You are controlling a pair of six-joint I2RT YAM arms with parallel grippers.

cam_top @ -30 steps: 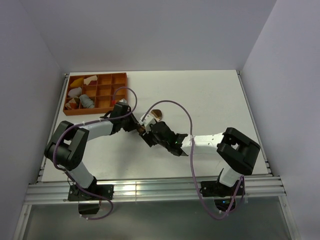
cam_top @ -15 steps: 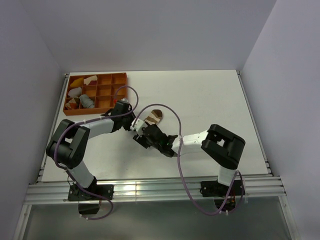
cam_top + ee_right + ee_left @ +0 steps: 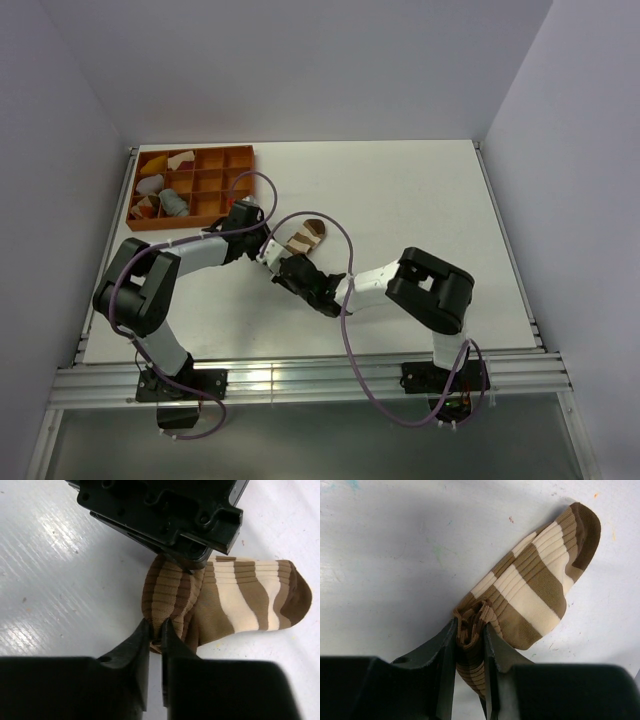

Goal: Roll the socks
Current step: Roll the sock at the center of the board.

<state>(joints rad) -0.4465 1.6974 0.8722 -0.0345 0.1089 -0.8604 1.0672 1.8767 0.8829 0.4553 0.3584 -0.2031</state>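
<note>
A brown sock with white stripes point(image 3: 306, 235) lies flat on the white table, toe pointing far right. My left gripper point(image 3: 264, 247) is shut on the bunched cuff end point(image 3: 470, 625), with brown ribbed fabric pinched between its fingers. My right gripper point(image 3: 284, 268) comes from the near side and is shut on a fold of the same cuff end point(image 3: 155, 628), just below the left gripper's black body point(image 3: 165, 510). The striped foot of the sock point(image 3: 250, 600) spreads to the right of both grippers. A grey fabric bundle point(image 3: 173, 203) lies in the tray; I cannot tell whether it is a sock.
An orange compartment tray point(image 3: 215, 160) stands at the far left and holds white, yellow and grey cloth pieces. Purple cables loop above both arms near the sock. Grey walls close in the table on the left, back and right.
My right gripper slid left to the sock's cuff end and closed on a fold of it. The left gripper kept its grip and stayed in place.
</note>
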